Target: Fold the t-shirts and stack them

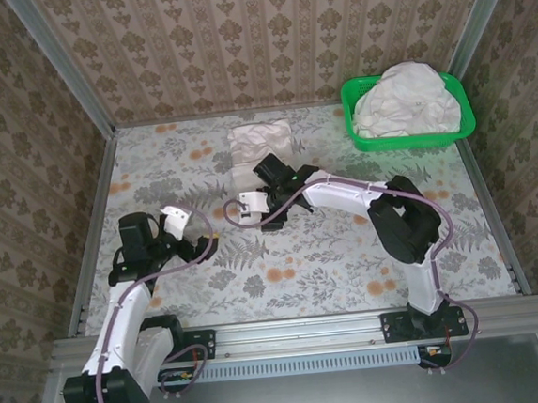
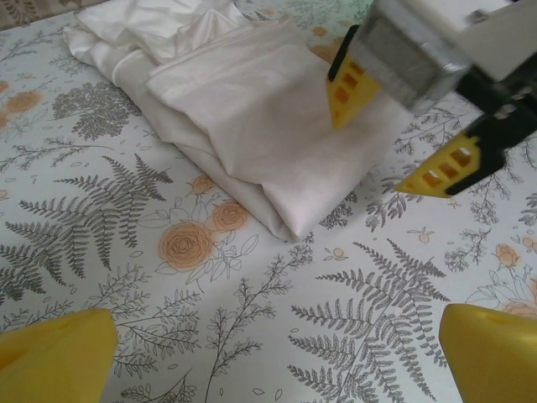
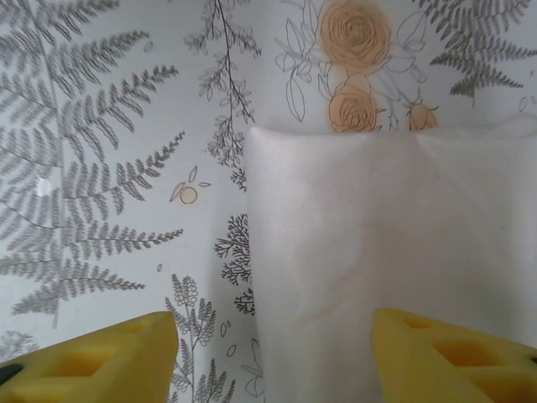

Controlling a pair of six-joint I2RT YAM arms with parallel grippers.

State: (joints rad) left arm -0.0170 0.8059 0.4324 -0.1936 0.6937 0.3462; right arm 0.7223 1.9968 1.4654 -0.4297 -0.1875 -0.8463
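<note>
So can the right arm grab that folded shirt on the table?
Probably yes. The right gripper is open right at the edge of the folded shirt, and nothing lies between them. The left gripper sits off to the side, out of the way.

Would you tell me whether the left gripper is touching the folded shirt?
Apart: the left wrist view shows bare patterned tabletop between the left gripper and the folded shirt.

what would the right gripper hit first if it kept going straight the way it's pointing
Most likely the folded white t-shirt: in the right wrist view it lies straight ahead of the open right gripper, partly between its fingers. The gap to it is hard to judge.
</note>
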